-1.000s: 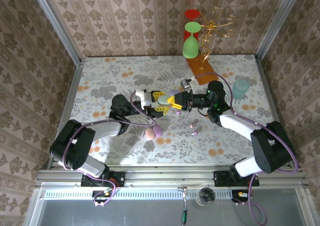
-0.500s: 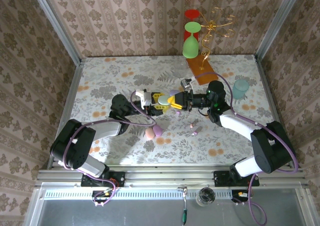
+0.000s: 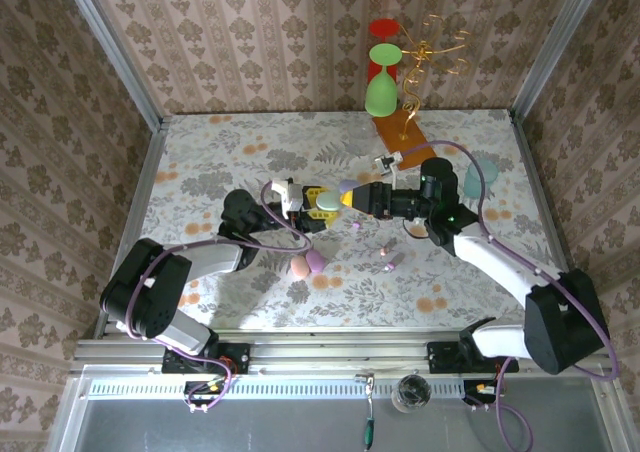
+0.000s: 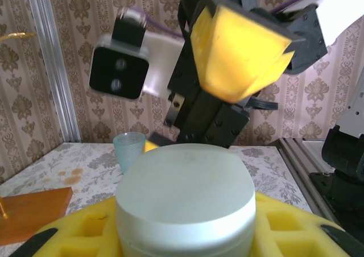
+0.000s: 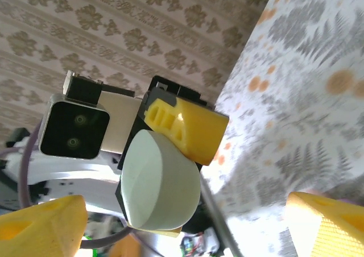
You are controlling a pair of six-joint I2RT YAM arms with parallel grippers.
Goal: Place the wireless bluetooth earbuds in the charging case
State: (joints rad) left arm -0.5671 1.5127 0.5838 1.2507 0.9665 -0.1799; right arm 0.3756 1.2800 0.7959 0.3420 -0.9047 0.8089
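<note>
Left jaws: narrow, clamped on the pale mint-green rounded charging case [image 4: 185,194].
Right jaws: spread wide, gripping nothing, case at their 9 o'clock.
Tiny pink-lilac glossy earbuds [image 3: 396,262]: on floral desk [image 3: 230,152], 5 o'clock from right jaws, apart.

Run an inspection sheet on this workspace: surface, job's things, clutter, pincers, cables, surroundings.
Surface: floral cloth, flat.
Job's things: pale green case held in the left pincer; small lilac earbuds loose on the cloth.
Clutter: pink and lilac pebbles touching; teal cup; gold wire stand on an orange base; green and red goblets at the back.
Pincers: left pincer shut on the case; right pincer open, facing the case.
Cables: purple cables along both arms.
Surroundings: wallpapered walls; metal rail at the near edge.
</note>
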